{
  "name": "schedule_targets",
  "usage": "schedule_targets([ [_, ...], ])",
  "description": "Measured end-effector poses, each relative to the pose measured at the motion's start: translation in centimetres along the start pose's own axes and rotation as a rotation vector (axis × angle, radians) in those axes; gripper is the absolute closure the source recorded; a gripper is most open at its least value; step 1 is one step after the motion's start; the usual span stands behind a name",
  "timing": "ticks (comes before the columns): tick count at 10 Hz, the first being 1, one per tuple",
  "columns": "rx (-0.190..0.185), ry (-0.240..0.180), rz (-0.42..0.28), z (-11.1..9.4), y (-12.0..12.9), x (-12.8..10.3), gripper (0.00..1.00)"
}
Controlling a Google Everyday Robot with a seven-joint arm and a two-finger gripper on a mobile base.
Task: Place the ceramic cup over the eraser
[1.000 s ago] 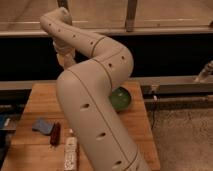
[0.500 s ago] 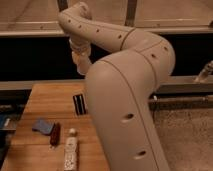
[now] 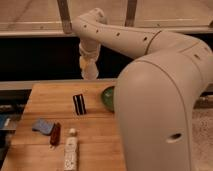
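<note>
Camera view, one gripper clamped on one ceramic cup, raised behind one eraser, one green bowl.

Ceramic cup in gripper above eraser

White ceramic cup in gripper above table; eraser black, white-striped.

hand w/ ceramic cup above, behind eraser
</note>
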State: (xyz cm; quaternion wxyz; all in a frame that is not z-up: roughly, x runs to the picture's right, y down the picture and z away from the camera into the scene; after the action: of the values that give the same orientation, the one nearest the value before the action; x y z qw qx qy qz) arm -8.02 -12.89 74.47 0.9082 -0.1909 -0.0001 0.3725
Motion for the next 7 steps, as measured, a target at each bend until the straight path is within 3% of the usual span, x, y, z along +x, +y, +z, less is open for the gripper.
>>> schedule_targets([
  [4,-0.045,-0.038,-0.035,0.6,3.0,1.2,1.0],
  [7,-0.063,-0.035,-0.048,0.9,5.0,1.8,1.0],
])
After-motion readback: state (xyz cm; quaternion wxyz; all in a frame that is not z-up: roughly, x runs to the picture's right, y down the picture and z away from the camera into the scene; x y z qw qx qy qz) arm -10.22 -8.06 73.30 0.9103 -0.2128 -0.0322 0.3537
